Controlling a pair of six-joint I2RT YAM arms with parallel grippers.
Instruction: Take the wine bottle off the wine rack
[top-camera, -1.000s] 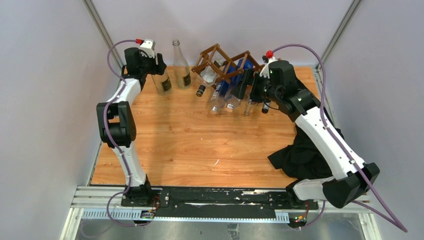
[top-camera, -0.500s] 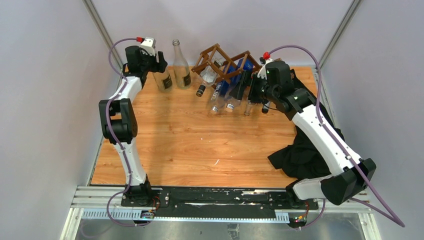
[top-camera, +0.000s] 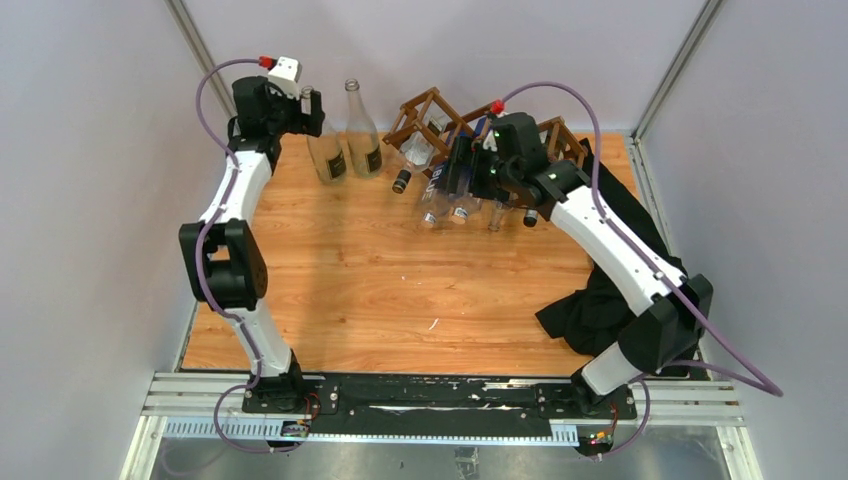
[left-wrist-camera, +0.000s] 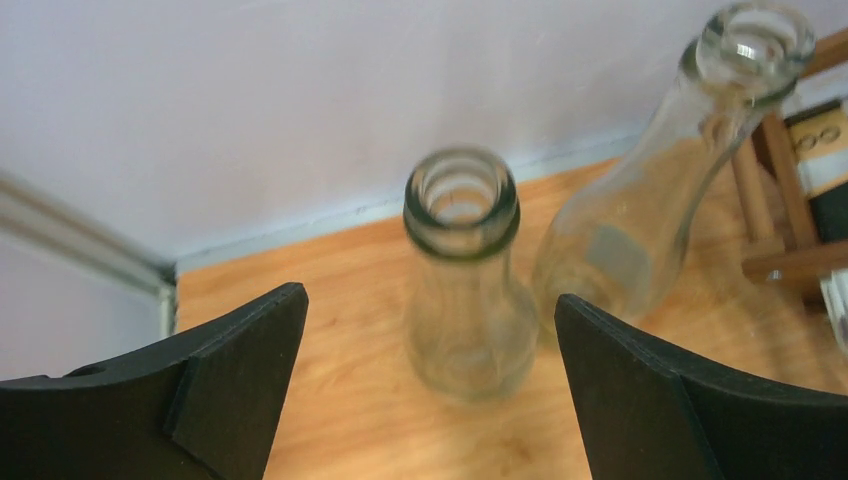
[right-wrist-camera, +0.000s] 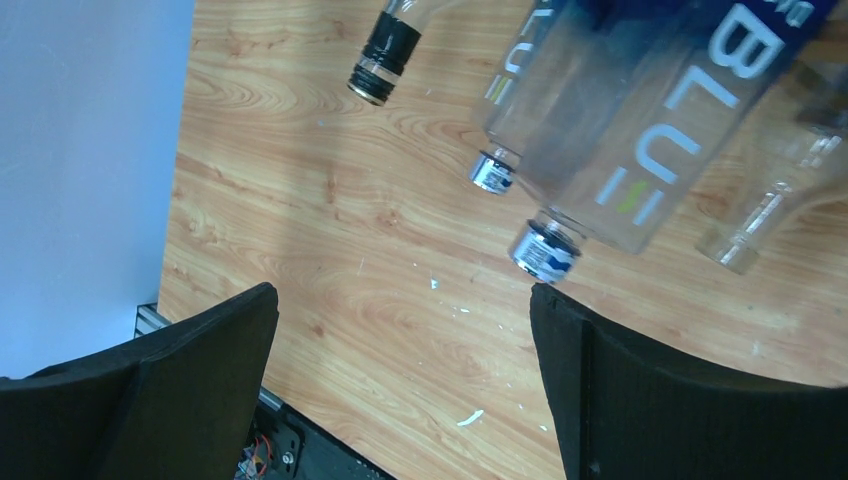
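I count two bottles standing at the upper left of the overhead view: the left standing bottle (top-camera: 327, 158) and, just beside it, the right standing bottle (top-camera: 362, 130). Both are clear glass with a dark label. My left gripper (top-camera: 300, 108) hangs over the first one. In its wrist view the left gripper (left-wrist-camera: 428, 305) is released, with one finger on each side of that bottle's open mouth (left-wrist-camera: 461, 200), touching nothing.

The one wine rack (top-camera: 418, 100) sits at the upper centre of the table (top-camera: 380, 270). I count five necks poking out of it toward me:
- a black-capped bottle (top-camera: 402, 181)
- the left BLUE bottle (top-camera: 431, 212)
- the right BLUE bottle (top-camera: 460, 208)
- a clear bottle (top-camera: 495, 218)
- a dark-topped bottle (top-camera: 529, 215)

My right gripper (top-camera: 463, 168) hovers over the two BLUE ones. Its wrist view shows four of those necks along the top of the frame. There the right gripper (right-wrist-camera: 400, 300) is wide apart and empty, with bare wood between the fingers (right-wrist-camera: 190, 370).

One black cloth (top-camera: 600, 300) lies crumpled at the right edge.
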